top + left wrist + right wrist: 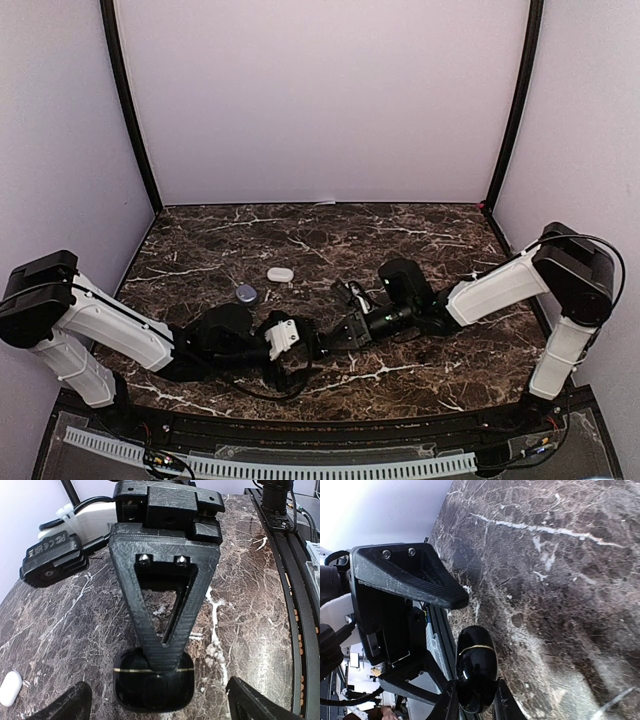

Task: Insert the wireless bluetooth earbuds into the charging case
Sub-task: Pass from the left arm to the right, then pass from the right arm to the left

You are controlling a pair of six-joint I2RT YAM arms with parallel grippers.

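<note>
My right claw (475, 698) is pinching the black charging case (476, 665), one finger on each side of its lower end at the bottom centre of the right wrist view. The left claw (157, 695) is spread wide, with its tips in the bottom corners of its own view and the case between them but untouched. A thin gold seam runs unbroken across the glossy shell, so I judge the lid to be shut; it has to open before anything goes in. I'd bring the left fingers in on the half beyond the seam, clear of the right fingers, close slowly, then lever gently while the right grip takes the load. The shell looks slick and rounded, so squeezing off-centre could squirt it out. I can't pick out any earbuds in these views. I see only a white pebble-shaped case (280, 274) and a blue-grey case (246, 292) left of centre on the marble table (400, 235), so I'd find the buds before committing.
</note>
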